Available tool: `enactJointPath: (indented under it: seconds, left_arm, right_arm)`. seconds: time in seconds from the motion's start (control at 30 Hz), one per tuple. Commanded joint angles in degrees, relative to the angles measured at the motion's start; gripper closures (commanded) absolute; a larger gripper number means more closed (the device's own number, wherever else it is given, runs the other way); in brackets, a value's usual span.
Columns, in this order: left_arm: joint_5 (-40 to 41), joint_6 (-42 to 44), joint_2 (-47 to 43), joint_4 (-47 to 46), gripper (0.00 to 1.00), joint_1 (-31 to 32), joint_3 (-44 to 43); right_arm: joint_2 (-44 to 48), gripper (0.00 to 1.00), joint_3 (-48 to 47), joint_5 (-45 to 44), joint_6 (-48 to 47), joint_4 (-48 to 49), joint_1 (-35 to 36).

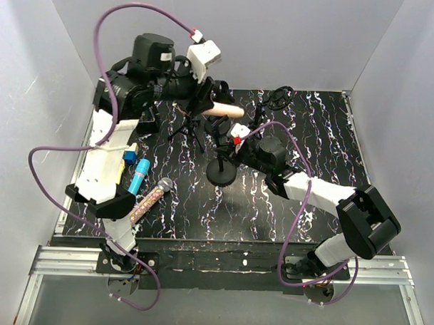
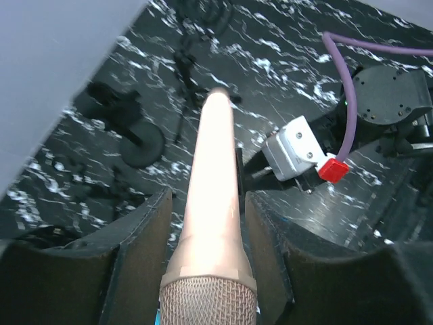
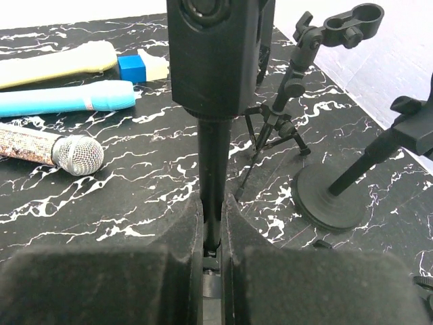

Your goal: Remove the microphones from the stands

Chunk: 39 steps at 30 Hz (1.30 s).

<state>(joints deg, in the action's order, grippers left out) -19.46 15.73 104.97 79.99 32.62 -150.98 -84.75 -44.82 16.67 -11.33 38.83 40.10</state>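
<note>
One of the holders on the table (image 1: 201,219) is the black clip (image 3: 213,54) atop the stand (image 1: 222,173); the right wrist view cuts its mouth off at the top edge, so I cannot tell what sits in it. The pink microphone (image 2: 213,183) hangs roughly level in the air, just above that clip in the top view and well off the table; its mesh head lies back between the fingers and its tail points to the right; whether the tail touches the clip I cannot make out.

The left gripper (image 2: 206,210) is clamped on the microphone, a finger (image 2: 145,237) on each side of its body; the right gripper (image 3: 211,223) is clenched round the stand's thin pole below the clip, and the stand's round base is hidden beneath it in that view.

Off to the left lie a glittery microphone (image 3: 78,154) with a silver head, a blue microphone (image 3: 67,99) and a cream microphone (image 3: 57,62), the glittery and cream ones cut off by the frame; a blue block (image 3: 130,68) sits by the cream one's end. Beyond the held pole stand a tripod stand (image 3: 274,125) and a round-based stand (image 3: 331,196), apart from each other; the latter's top runs out of view at the right.
</note>
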Motion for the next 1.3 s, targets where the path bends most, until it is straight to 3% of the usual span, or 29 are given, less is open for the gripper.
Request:
enactJointPath:
  seconds: [0.0,0.23,0.33,0.47,0.6,0.63,0.83,0.97,1.27]
  left_arm:
    - [9.87,5.1,-4.6,-4.75,1.0,-0.54,-4.58]
    - [15.86,10.28,-5.38,-7.13,1.0,-0.54,-5.91]
    - [16.91,12.56,-9.59,-8.35,1.0,-0.63,3.37]
    - [16.3,15.56,-17.94,-9.06,1.0,-0.54,16.75]
    - [18.58,17.75,-19.88,-4.58,1.0,-0.54,17.64]
    - [21.19,18.89,-20.5,-3.71,1.0,-0.54,18.17]
    - [23.07,28.99,-25.94,5.86,1.0,-0.54,28.79]
    - [24.38,30.94,-26.14,13.68,1.0,-0.54,34.6]
    - [34.23,34.63,-26.83,14.32,1.0,-0.54,51.81]
  right_arm:
    - [-1.38,0.99,2.72,0.3,-2.11,-8.15,-0.9]
    - [-1.47,0.99,1.4,0.21,-3.43,-10.08,-1.34]
    - [-1.3,0.96,0.09,0.56,-4.57,-12.63,-1.42]
    - [0.54,0.67,-2.03,-1.01,-5.01,-16.76,-1.34]
    - [4.14,0.31,-2.82,-3.92,-4.31,-19.58,-1.34]
    - [4.94,0.27,-2.91,-4.1,-4.31,-20.1,-1.34]
    - [9.07,0.26,-4.05,-4.45,-3.08,-23.62,-1.25]
    - [11.88,0.25,-4.49,-6.64,-2.9,-25.81,-1.34]
    - [21.11,0.23,-4.93,-9.37,-1.68,-34.42,-1.34]
